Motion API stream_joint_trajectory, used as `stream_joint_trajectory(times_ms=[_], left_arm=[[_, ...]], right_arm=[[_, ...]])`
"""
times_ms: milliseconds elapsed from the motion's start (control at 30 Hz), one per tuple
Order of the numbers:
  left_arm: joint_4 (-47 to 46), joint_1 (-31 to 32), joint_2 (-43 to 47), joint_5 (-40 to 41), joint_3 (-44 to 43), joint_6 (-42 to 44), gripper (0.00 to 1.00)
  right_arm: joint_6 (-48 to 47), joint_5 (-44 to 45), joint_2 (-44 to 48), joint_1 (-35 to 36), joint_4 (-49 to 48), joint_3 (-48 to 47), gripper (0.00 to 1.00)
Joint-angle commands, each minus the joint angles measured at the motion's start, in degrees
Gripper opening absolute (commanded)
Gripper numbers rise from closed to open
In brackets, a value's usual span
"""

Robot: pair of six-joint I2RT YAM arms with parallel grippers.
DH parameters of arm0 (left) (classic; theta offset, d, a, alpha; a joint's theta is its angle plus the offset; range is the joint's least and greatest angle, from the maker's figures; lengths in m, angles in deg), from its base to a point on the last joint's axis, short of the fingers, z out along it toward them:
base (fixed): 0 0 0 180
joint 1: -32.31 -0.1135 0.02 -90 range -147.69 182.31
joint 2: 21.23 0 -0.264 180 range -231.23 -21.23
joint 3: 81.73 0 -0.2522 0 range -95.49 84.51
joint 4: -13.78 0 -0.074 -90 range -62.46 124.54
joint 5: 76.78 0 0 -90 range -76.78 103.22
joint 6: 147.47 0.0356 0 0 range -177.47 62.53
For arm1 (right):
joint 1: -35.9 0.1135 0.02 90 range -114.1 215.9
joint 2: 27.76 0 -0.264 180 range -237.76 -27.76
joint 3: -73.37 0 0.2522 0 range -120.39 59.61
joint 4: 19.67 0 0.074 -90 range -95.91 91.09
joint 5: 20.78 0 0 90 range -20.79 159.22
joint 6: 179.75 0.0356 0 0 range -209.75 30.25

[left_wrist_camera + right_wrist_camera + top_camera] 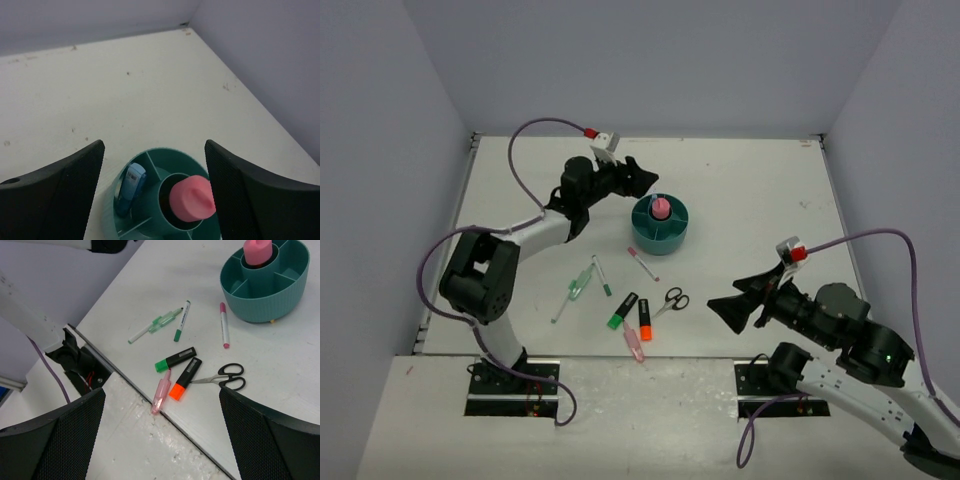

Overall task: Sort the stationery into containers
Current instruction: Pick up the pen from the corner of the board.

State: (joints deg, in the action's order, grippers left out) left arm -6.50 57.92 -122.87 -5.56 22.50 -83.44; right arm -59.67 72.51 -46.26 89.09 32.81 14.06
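Stationery lies loose on the table (760, 190), on the near-left side of one round teal organizer (665, 240). From the left of the top view there are three thin pens, three highlighters and one pair of scissors.

The leftmost pen (152, 326) is white at one end and green through the middle. Whether it is one pen or two lying together is hard to make out. Next is a white pen with a green tip (181, 321). The red-tipped pen (224, 325) follows, nearest the organizer and just apart from its wall.

Farther from the organizer, toward the near edge, sit the green highlighter (175, 360), the pink highlighter (161, 390) and the orange highlighter (186, 378), close together. The black-handled scissors (227, 377) are just right of them.

Inside the organizer, one pink-capped glue stick (192, 197) stands upright in the central well. One blue marker (132, 181) sits in an outer compartment beside it, its lower part hidden by the walls.

The left gripper (154, 146) hovers over the organizer's far-left side, jaws spread wide and empty. The right gripper (724, 313) hangs well to the near-right of the organizer, jaws likewise wide apart and holding nothing. Both wrist views cut the fingers off at the frame edges.
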Motion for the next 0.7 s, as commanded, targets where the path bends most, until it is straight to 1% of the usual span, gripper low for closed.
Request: stream_joint_trajectory(times_ms=[0, 67, 133, 167, 233, 333, 400, 467, 533, 600, 667], left_arm=[[10.36, -0.29, 14.1, 9.84, -1.96, -0.65, 1.0], [22.74, -0.21, 21.19, 17.11, -2.71, -3.03, 1.0], [30.0, -0.21, 27.14, 20.58, -2.21, -6.24, 1.0], [36.96, -0.21, 30.91, 23.6, -1.12, -7.7, 1.0], [43.46, -0.21, 39.28, 26.03, 2.78, -10.89, 1.0], [52.83, -0.18, 50.04, 30.46, 7.97, -13.66, 1.0], [58.02, -0.12, 59.02, 34.02, 11.27, -14.06, 1.0], [62.25, -0.12, 66.16, 36.17, 11.77, -11.92, 1.0], [69.04, -0.12, 68.67, 38.35, 9.0, -9.07, 1.0], [74.69, -0.21, 70.0, 40.85, 4.73, -5.38, 1.0], [76.78, -0.21, 71.37, 42.8, 2.95, -1.65, 1.0]], right_arm=[[0.62, -0.46, -5.2, -0.02, -5.73, 2.66, 0.99], [2.71, -2.02, -8.96, -0.02, -9.56, 4.0, 0.99], [4.89, -2.86, -14.75, 0.02, -11.1, 4.05, 0.99], [7.61, -2.1, -18.97, 0.29, -12.0, 3.64, 0.99], [11.51, 2.88, -27.89, 2.53, -11.51, 2.04, 0.99], [17.61, 14.04, -36.12, 9.18, -11.62, -0.67, 0.99], [21.64, 18.53, -41.03, 10.88, -12.09, -1.77, 0.99], [25.53, 20.54, -45.29, 11.98, -13.33, -1.93, 0.99], [27.43, 20.38, -50.49, 12.91, -15.74, -2.56, 0.99], [28.69, 20.74, -55.44, 13.7, -14.86, -5.07, 0.99], [28.65, 21.64, -59.21, 15.12, -13.55, -8.1, 0.99]])
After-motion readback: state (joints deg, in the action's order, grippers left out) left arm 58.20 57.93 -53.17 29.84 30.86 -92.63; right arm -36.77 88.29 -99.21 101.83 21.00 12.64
